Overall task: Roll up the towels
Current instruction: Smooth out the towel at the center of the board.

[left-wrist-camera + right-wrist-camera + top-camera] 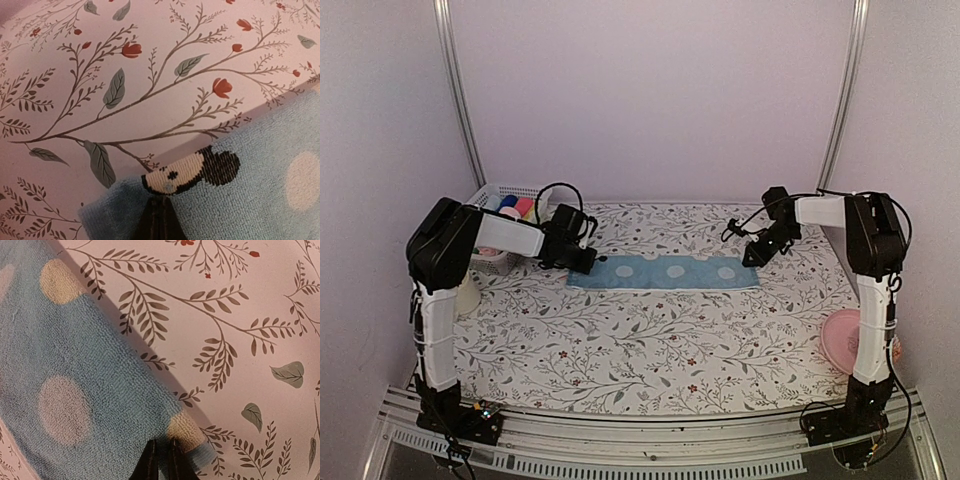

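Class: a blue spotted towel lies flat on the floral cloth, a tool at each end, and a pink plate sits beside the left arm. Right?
No: the top external view shows the pink plate beside the right arm, not the left. The blue spotted towel does lie flat on the floral cloth, with the left tool and right tool at its ends.

Floral-cloth table [640,350]: blue towel [665,272], basket [520,188], pink plate [835,340].

towel [665,272]: light blue, pale cream dots, black-and-cream mouse face
cloth [620,350]: pinkish white, brown twigs, grey-green leaves, red flowers
plate [838,340]: pink
basket [490,193]: white
arms [435,330]: white and black
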You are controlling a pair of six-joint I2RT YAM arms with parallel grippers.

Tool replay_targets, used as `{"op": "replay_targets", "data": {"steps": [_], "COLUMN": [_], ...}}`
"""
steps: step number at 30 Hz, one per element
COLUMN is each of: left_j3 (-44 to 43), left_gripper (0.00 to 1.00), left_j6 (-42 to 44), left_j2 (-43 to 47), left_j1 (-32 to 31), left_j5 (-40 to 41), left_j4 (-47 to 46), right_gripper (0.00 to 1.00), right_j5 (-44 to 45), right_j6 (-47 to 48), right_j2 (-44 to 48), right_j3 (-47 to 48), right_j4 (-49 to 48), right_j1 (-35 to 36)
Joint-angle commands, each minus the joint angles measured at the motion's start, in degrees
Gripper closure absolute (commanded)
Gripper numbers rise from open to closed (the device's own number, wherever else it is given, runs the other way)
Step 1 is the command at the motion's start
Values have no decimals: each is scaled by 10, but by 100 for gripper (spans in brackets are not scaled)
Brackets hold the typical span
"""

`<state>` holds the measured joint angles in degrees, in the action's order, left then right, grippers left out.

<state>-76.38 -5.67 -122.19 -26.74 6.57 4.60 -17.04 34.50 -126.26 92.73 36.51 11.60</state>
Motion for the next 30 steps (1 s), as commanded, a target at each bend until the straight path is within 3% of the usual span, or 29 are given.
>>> {"op": "replay_targets", "data": {"steps": [1,5,7,12,16,20,30], "left_j3": [-7,3,10,22,31,52,128], "left_gripper": [100,100,91,60,48,49,85], "left_j6": [-3,-6,-9,-16,-20,-29,-54], "left_j2": [-20,-5,9,49,81,123,136], "left_j1": [8,8,8,7,3,-1,-14], "left_j5": [19,14,10,-18,-24,-23,-59], "left_j4": [13,12,10,4,7,10,1], "right_gripper": [91,82,76,73,75,79,88], "right_j5": [34,20,-5,-51,-58,-57,-61], "right_j6": [-9,9,32,75,87,83,68], "right_j2": [-15,15,40,97,113,119,89], "right_j3": [9,3,1,-12,-22,-44,-70], "right_j4": [-9,1,19,60,93,101,121], "right_j1": [-1,0,0,0,4,11,14]}}
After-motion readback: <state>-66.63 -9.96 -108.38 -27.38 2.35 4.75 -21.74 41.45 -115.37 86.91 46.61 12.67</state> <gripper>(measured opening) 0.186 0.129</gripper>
